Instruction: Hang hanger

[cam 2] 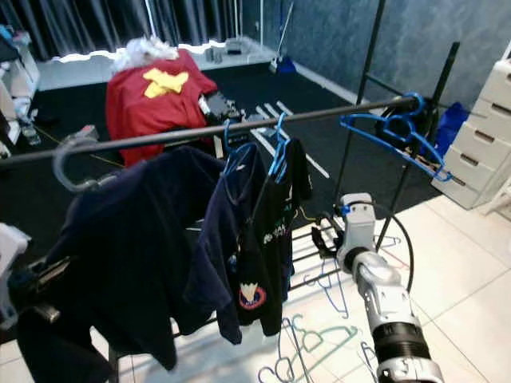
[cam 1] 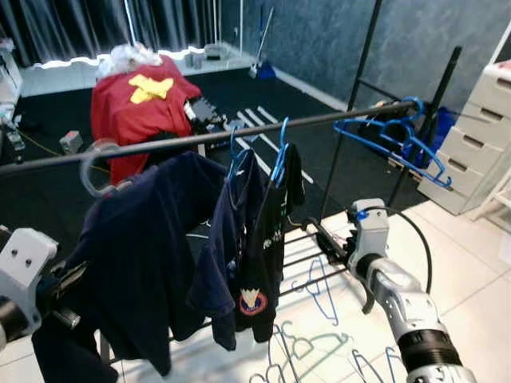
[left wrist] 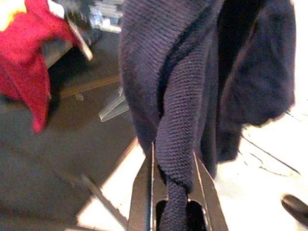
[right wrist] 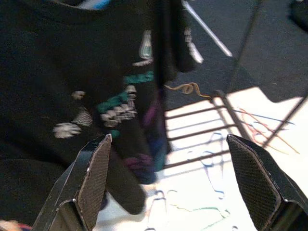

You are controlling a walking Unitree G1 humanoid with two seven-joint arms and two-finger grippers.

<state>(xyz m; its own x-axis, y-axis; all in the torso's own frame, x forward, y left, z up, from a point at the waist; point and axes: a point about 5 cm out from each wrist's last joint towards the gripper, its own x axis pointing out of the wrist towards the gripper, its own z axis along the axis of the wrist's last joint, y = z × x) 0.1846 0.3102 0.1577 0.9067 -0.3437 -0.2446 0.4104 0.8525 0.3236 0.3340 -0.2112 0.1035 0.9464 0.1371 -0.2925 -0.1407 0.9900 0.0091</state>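
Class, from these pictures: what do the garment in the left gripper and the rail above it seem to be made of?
Navy garment: knitted fabric, probably cotton jersey; fine ribbed weave shows, matte, folding softly.
Rail: likely painted metal tube; thin, straight, dark with slight sheen.

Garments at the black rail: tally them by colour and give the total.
Navy: 2, the large navy shirt pinched in the left tool and the smaller navy shirt on a blue hanger.
Black: 1, the black shirt with a printed front.
Total: 3
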